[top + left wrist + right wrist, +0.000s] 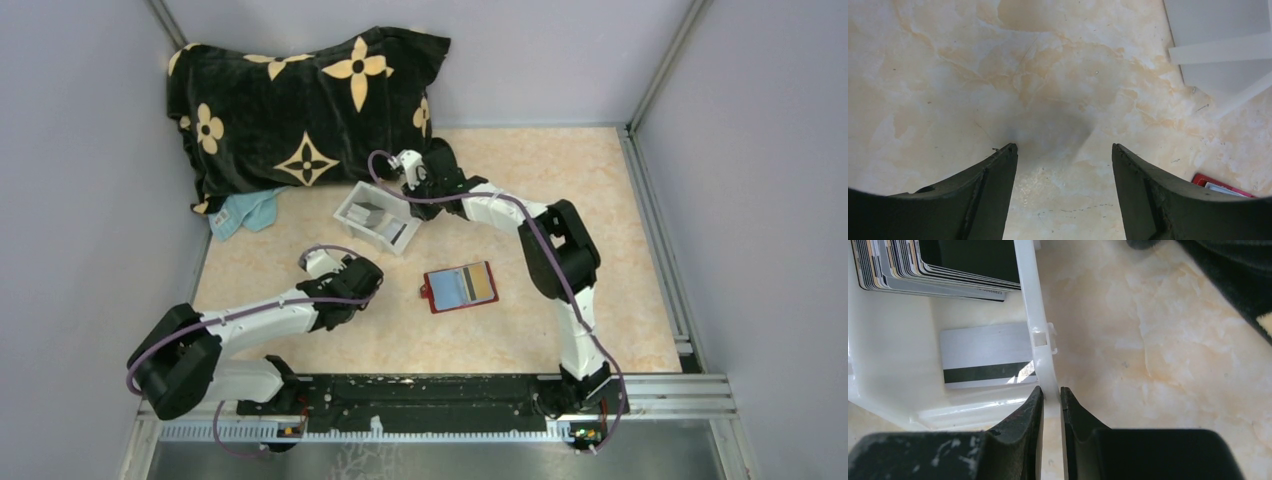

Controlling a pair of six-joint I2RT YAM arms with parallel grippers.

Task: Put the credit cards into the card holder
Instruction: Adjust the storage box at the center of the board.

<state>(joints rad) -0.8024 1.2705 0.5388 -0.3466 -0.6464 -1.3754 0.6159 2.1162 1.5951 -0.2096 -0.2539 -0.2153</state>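
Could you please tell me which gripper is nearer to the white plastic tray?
Right. The right gripper is closed on the wall of the white tray; the left gripper hangs open over bare table, apart from it.

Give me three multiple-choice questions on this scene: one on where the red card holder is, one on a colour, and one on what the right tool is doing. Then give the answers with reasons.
1. Where is the card holder?
A. Flat on the table, nearer the arm bases than the white tray
B. Inside that tray
C. Propped upright against that tray

2. What colour is the cloth beside the pillow?
A. Red
B. Green
C. Light blue

3. What is the right tool doing?
A. Hanging open over bare table
B. Pinching the tray's wall
C. Gripping a single card

Answers:
1 A: the top view shows it lying flat, apart from the tray.
2 C: it shows pale blue at the pillow's corner.
3 B: the right wrist view shows it clamped across the white wall.
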